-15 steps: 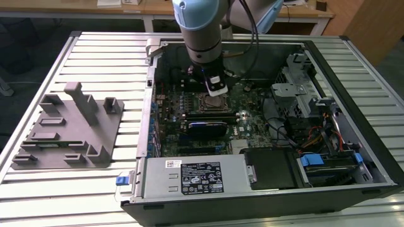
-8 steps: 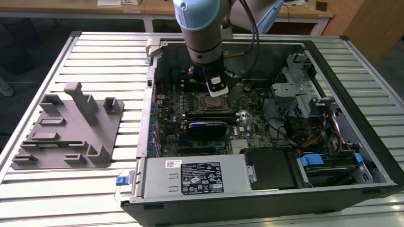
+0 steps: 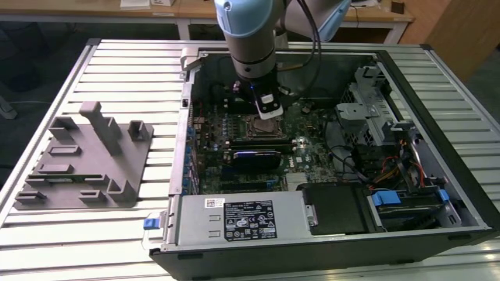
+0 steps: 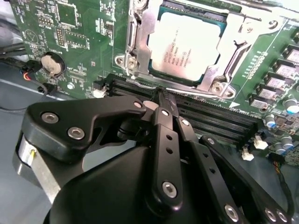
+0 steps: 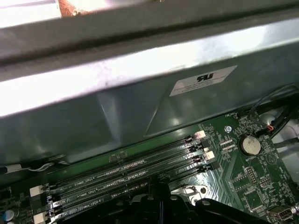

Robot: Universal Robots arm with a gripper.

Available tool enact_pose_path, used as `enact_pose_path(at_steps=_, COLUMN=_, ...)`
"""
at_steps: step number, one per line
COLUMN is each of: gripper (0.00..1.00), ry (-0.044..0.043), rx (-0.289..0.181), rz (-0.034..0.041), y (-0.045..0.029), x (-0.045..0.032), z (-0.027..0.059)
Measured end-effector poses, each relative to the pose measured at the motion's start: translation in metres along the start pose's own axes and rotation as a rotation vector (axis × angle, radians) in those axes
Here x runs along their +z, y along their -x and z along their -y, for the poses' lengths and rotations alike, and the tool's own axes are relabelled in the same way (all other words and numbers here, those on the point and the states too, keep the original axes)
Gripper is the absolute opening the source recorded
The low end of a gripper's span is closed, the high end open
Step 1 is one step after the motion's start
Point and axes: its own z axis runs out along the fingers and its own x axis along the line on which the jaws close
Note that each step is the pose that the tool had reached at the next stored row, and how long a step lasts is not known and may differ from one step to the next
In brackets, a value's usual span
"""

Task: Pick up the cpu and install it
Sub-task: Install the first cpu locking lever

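CPU (image 4: 187, 44), silvery with a greenish rim, sits seated in the motherboard socket (image 4: 140, 42) in the upper middle of the second wrist view, inside its metal frame. Nearest that camera, the black gripper (image 4: 161, 100) fills the lower half of the picture; its fingers (image 4: 163, 121) are pressed together with nothing between them, their tips just beside the socket's lower edge, above the dark memory slots (image 4: 219, 121). In the exterior view the arm (image 3: 250, 35) reaches down from the top centre into the open computer case (image 3: 437, 105), with the gripper over the socket. Toward the exterior view's left, a grey fixture (image 3: 86, 158) lies on the slatted table (image 3: 133, 64), well apart from the case.
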Motion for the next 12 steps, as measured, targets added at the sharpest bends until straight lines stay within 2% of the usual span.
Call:
enact_pose_path(at_steps=7, gripper=0.11, ry=0.0076, rx=0.002, rz=-0.0024, y=0.0008, x=-0.0071, z=-0.0025)
enact_pose_path(at_steps=12, gripper=0.11, ry=0.0081, rx=0.002, rz=-0.0025, y=0.0008, x=-0.0065, z=-0.0023)
